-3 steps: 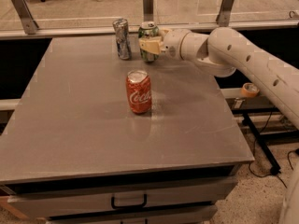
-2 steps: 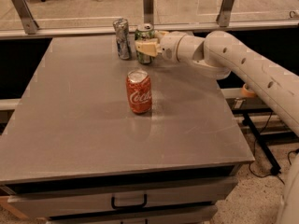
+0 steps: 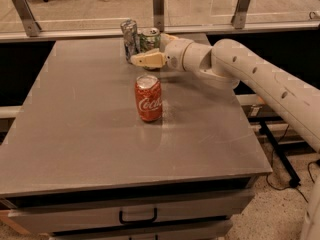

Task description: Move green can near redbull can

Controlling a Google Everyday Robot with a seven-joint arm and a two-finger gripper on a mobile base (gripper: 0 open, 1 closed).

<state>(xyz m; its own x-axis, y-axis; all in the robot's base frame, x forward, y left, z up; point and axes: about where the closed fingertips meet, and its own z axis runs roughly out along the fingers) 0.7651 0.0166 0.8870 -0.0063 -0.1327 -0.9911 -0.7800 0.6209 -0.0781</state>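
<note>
Fingers (image 3: pixel 147 60) of the gripper (image 3: pixel 147 49) look open around the green can (image 3: pixel 149 37), the near one lying across its lower body and the other just showing past its right side. Closest to me, under the front edge of the bench (image 3: pixel 75 134), I see a drawer with a dark handle (image 3: pixel 137 216). Further in, roughly mid-bench, a red Coca-Cola can (image 3: pixel 148 99) stands upright, well apart from the front edge and with no contact with the gripper. Beyond it, near the back edge, the gripper reaches in from the right on the white arm (image 3: pixel 260 79), which crosses above the right edge. I make out the green can upright between the fingers, and the redbull can (image 3: pixel 130 36) standing just beside it on its left, close enough that I cannot tell whether they touch. Behind the back edge runs a glass barrier on metal posts (image 3: pixel 158 6).
</note>
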